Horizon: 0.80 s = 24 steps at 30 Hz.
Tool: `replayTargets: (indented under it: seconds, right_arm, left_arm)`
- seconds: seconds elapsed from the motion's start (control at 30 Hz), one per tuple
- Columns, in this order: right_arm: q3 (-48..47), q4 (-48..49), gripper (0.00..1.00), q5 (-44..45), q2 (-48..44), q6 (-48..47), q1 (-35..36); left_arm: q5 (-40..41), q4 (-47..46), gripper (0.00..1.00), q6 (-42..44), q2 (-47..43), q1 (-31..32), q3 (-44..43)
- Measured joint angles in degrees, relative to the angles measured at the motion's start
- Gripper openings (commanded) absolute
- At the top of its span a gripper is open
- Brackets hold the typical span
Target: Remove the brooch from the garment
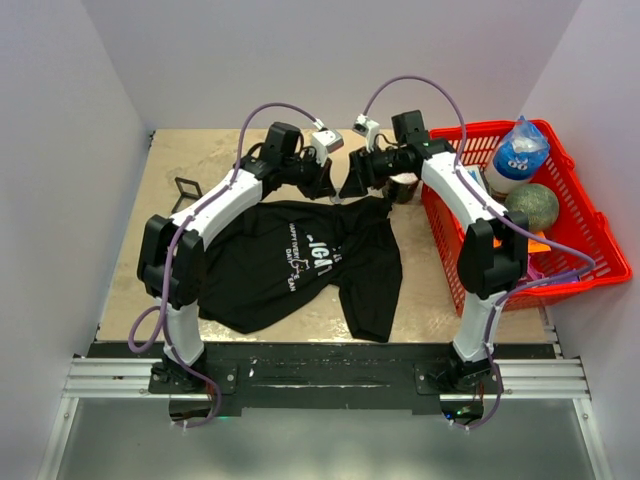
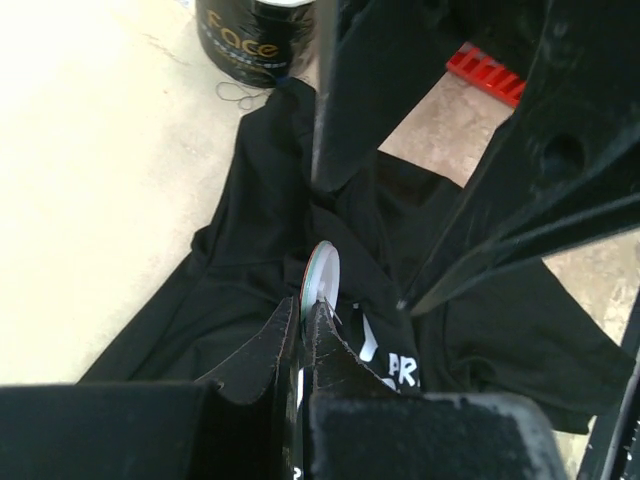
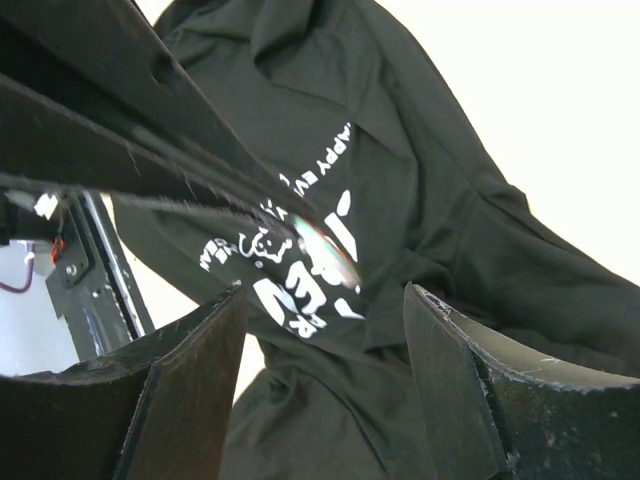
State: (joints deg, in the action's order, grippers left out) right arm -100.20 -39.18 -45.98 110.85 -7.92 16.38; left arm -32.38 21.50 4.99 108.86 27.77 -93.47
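Left wrist view: the left gripper (image 2: pixel 308 312) pinches the shiny round brooch (image 2: pixel 322 275), already off the garment (image 2: pixel 250 230). The right gripper (image 3: pixel 322 298) is spread wide, holding nothing. The thin edge could slip.

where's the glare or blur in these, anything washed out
Left wrist: table blown out pale, left fingers close and soft, nearly featureless black. Right wrist: rainbow glare on the round brooch, table corner overexposed, T-shirt folds readable. Top external: even light, sharp.
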Motion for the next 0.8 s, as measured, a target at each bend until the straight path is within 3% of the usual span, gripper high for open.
replayTargets:
  seconds: [0.2,0.5,0.8]
  right_arm:
    - [-0.02,2.03,0.65,2.34,0.09,3.67,2.45]
    - [-0.07,2.62,0.42,4.28,0.42,4.57,3.1]
    - [-0.07,1.64,0.34,3.3,0.42,0.96,3.1]
  left_arm:
    - [-1.05,0.0,0.0,-1.42,0.0,0.0,0.02]
    - [-2.91,-0.28,0.0,-2.4,0.0,-0.02,0.02]
    - [-6.05,-0.15,0.0,-2.4,0.0,-1.01,0.02]
